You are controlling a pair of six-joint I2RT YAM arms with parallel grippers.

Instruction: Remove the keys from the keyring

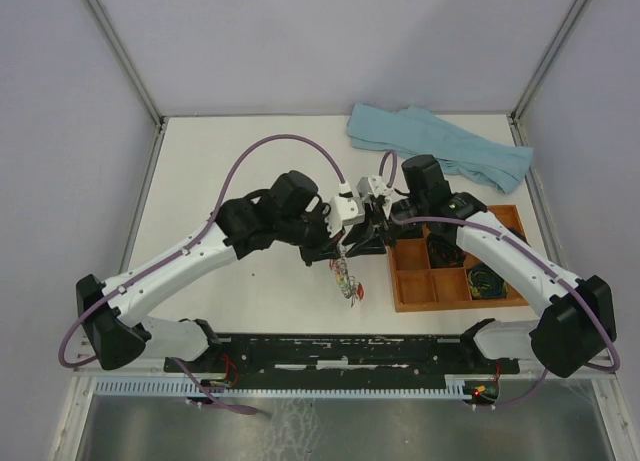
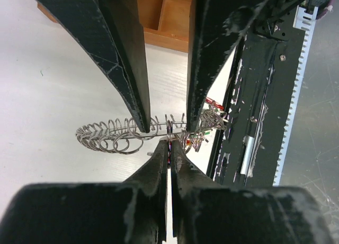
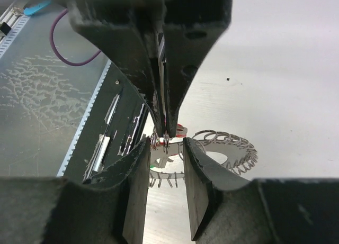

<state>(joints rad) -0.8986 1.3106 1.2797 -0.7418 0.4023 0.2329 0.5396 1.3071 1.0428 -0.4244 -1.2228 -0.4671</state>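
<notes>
The keyring (image 1: 345, 271) is a silvery ring fringed with small loops, and it hangs over the table below the two grippers. My left gripper (image 2: 169, 144) is shut on one of the loops at the ring's rim (image 2: 106, 136). Red and green keys (image 2: 211, 117) cluster at the ring's far end, near the black base rail. My right gripper (image 3: 165, 143) faces the left one; its two fingers (image 3: 136, 170) stand apart on either side of the pinched spot and the ring (image 3: 235, 147). A red key (image 3: 181, 129) shows just behind the left gripper's tips.
An orange compartment tray (image 1: 398, 303) lies just right of the grippers, with dark coiled bundles (image 1: 487, 279) in two cells. A light blue cloth (image 1: 440, 146) is at the back right. The black base rail (image 1: 340, 353) runs along the near edge.
</notes>
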